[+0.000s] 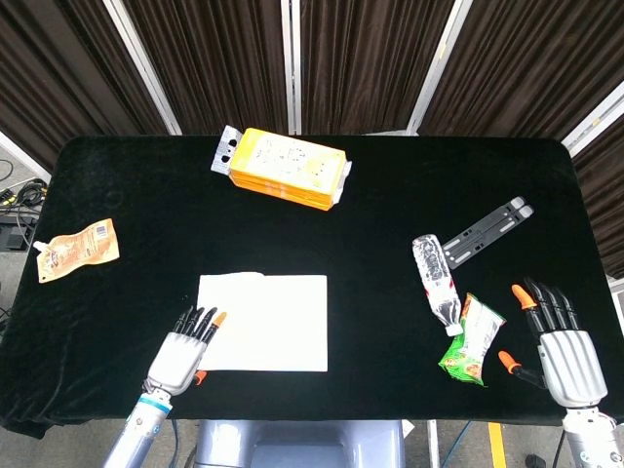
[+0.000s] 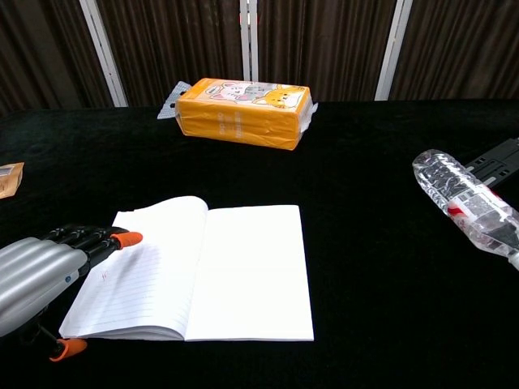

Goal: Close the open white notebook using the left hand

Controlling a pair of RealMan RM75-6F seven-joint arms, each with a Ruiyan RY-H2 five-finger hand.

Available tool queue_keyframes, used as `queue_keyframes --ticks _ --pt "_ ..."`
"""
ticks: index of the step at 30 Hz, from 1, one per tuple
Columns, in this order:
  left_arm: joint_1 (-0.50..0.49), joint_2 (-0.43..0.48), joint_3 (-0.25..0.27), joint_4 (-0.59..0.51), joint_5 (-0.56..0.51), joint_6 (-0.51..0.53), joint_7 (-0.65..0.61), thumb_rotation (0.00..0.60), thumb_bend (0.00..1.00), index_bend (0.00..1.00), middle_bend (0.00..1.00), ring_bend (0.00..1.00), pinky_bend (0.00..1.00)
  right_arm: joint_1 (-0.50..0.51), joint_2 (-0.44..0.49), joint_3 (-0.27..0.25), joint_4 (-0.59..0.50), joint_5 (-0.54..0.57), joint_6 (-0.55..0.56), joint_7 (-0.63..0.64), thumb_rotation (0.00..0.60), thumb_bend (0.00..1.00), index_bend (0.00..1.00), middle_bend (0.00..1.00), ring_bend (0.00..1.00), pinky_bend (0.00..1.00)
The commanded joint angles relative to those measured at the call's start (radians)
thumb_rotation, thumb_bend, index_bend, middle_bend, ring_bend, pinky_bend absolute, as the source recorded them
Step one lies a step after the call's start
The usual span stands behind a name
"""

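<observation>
The white notebook lies fully open, the left hand, fingers together and empty, just at its left edge.

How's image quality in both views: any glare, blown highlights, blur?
Head view: even light, sharp; the white notebook is blown out, no page lines visible. Chest view: the notebook's ruled lines show; the left hand is close to the lens and slightly soft; the plastic bottle carries small glints; the black table swallows shadows.
</observation>
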Motion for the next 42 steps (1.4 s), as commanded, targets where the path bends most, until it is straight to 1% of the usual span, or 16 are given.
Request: queue_keyframes --ticks 1,3,5,8,10,12,15,24,28,30,35,38,40,42 --pt "-0.007 -0.013 -0.004 0.014 -0.010 -0.003 0.004 0.600 0.19 0.00 0.00 0.00 0.00 0.000 0.001 0.000 0.000 -0.001 0.000 0.002 0.600 0.07 0.00 0.00 0.00 0.00" --pt "-0.010 -0.021 -0.006 0.023 -0.018 -0.004 0.006 0.600 0.22 0.00 0.00 0.00 0.00 0.000 0.001 -0.001 0.000 -0.002 0.000 0.002 0.600 0.07 0.00 0.00 0.00 0.00" --pt "-0.013 -0.026 -0.005 0.030 -0.020 -0.004 0.006 0.600 0.30 0.00 0.00 0.00 0.00 0.000 0.001 -0.002 0.000 -0.004 0.000 0.001 0.600 0.07 0.00 0.00 0.00 0.00" --pt "-0.015 -0.029 0.000 0.034 -0.012 0.005 -0.001 0.600 0.45 0.00 0.00 0.00 0.00 0.000 0.001 -0.002 0.000 -0.004 0.000 0.001 0.600 0.07 0.00 0.00 0.00 0.00" --pt "-0.015 -0.029 0.003 0.038 0.001 0.016 -0.007 0.600 0.52 0.00 0.00 0.00 0.00 0.000 0.001 -0.001 -0.001 -0.003 0.000 0.002 0.600 0.07 0.00 0.00 0.00 0.00" --pt "-0.015 -0.029 0.005 0.042 0.009 0.025 -0.010 0.600 0.56 0.00 0.00 0.00 0.00 0.000 0.002 -0.001 -0.001 -0.003 0.001 0.003 0.600 0.07 0.00 0.00 0.00 0.00" --pt "-0.016 -0.026 0.006 0.042 0.025 0.043 -0.023 0.600 0.58 0.00 0.00 0.00 0.00 -0.001 0.002 -0.002 -0.002 -0.006 0.003 0.002 0.600 0.07 0.00 0.00 0.00 0.00" --pt "-0.024 0.002 -0.005 -0.003 0.053 0.080 -0.036 0.600 0.59 0.00 0.00 0.00 0.00 -0.001 0.002 -0.003 -0.003 -0.005 0.000 0.002 0.600 0.07 0.00 0.00 0.00 0.00" --pt "-0.031 0.012 -0.020 -0.026 0.053 0.089 -0.034 0.600 0.59 0.00 0.00 0.00 0.00 -0.001 0.001 -0.005 -0.003 -0.009 0.000 0.000 0.600 0.07 0.00 0.00 0.00 0.00" --pt "-0.035 0.014 -0.029 -0.030 0.051 0.090 -0.032 0.600 0.59 0.00 0.00 0.00 0.00 -0.002 0.001 -0.005 -0.004 -0.009 0.001 0.000 0.600 0.07 0.00 0.00 0.00 0.00" --pt "-0.068 0.019 -0.083 -0.049 0.045 0.091 -0.013 0.600 0.58 0.00 0.00 0.00 0.00 -0.001 0.001 -0.006 -0.005 -0.009 -0.002 -0.002 0.600 0.07 0.00 0.00 0.00 0.00" --pt "-0.090 0.019 -0.107 -0.062 0.047 0.091 0.009 0.600 0.53 0.00 0.00 0.00 0.00 0.000 0.000 -0.007 -0.003 -0.007 -0.006 -0.003 0.600 0.07 0.00 0.00 0.00 0.00" --pt "-0.103 0.014 -0.118 -0.065 0.057 0.095 0.027 0.600 0.46 0.00 0.00 0.00 0.00 0.001 0.000 -0.005 -0.001 -0.005 -0.008 -0.002 0.600 0.07 0.00 0.00 0.00 0.00" --pt "-0.114 0.004 -0.124 -0.061 0.064 0.098 0.041 0.600 0.42 0.00 0.00 0.00 0.00 0.001 0.001 -0.004 -0.002 -0.005 -0.007 0.000 0.600 0.07 0.00 0.00 0.00 0.00"
